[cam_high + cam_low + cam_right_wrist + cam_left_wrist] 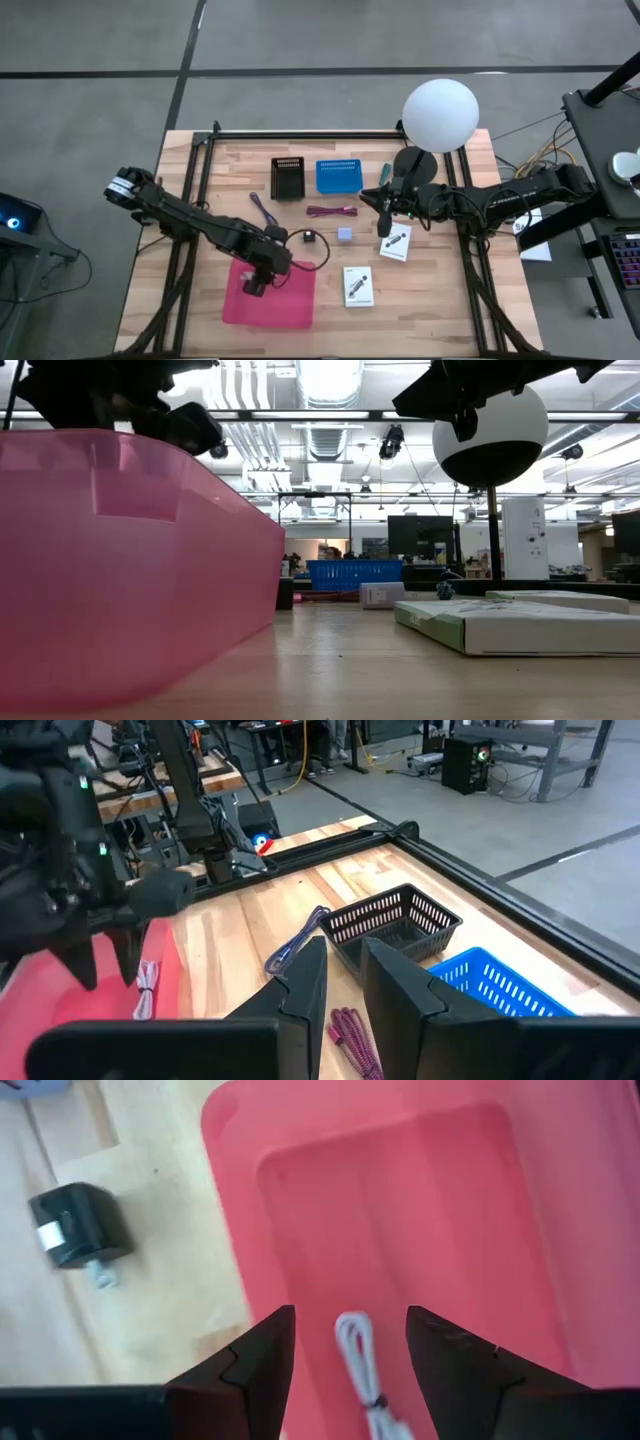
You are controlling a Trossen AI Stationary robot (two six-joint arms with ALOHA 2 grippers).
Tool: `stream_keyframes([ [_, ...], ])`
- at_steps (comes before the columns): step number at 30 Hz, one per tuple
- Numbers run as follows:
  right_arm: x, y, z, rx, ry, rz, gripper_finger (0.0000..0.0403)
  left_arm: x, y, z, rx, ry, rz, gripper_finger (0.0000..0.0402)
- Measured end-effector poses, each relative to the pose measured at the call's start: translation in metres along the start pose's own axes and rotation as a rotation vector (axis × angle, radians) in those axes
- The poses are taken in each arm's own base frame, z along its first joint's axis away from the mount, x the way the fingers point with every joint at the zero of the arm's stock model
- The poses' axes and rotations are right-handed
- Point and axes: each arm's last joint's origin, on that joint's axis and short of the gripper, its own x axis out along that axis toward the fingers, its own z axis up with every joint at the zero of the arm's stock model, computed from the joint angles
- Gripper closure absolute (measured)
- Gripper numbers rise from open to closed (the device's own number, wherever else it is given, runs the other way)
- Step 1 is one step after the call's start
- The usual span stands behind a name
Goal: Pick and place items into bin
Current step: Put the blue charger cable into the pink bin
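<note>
Items mostly remain on the table: you have 1 white cable in the pink bin, under the left gripper, jaws apart. Left: purple strap, maroon cable, 2 cubes, 2 cards. Your right gripper hovers there, jaws slightly parted, empty.

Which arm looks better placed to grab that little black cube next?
Probably the left. Its open left gripper hovers over the pink bin, where a white cable already lies, and the black cube sits just beside the bin. The right gripper hangs farther off, near a white card.
</note>
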Motion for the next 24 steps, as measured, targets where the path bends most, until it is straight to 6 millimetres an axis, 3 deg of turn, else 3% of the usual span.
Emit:
stream_keyframes([
  [8,0.0,0.0,0.0,0.01,0.0,0.0,0.0346,-0.011,0.02,-0.003,-0.032,0.057,0.06,0.0226],
  [24,0.0,0.0,0.0,0.006,0.001,-0.002,0.0346,-0.008,0.064,-0.022,0.021,0.174,0.098,0.0226],
])
